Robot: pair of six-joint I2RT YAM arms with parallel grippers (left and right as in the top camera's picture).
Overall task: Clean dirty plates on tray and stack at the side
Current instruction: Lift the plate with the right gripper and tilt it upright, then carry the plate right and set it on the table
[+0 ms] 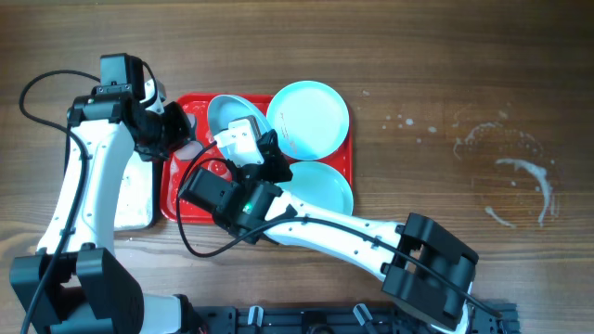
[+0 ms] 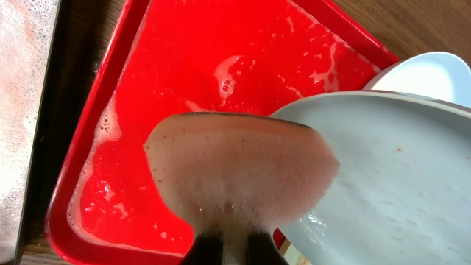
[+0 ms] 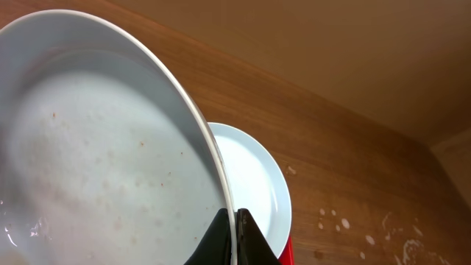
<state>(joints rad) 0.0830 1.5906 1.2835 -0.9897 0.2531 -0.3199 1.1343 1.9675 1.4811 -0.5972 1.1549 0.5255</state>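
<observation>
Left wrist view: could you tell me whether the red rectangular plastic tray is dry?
No, the red rectangular plastic tray is wet, with foam across it.

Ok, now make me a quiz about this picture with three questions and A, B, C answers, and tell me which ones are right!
1. Where is the sponge?
A) over the red tray
B) on the bare wood far right
C) on the floor

2. How many blue plates are there?
A) two
B) three
C) five

3. How is the plate in the right end effector?
A) lying flat
B) tilted up, pinched at its rim
C) broken in pieces

Answers:
1 A: the left wrist view shows the foamy sponge above the wet tray.
2 B: the overhead view shows three.
3 B: the right wrist view shows the end effector clamped on the tilted plate's rim.
</observation>
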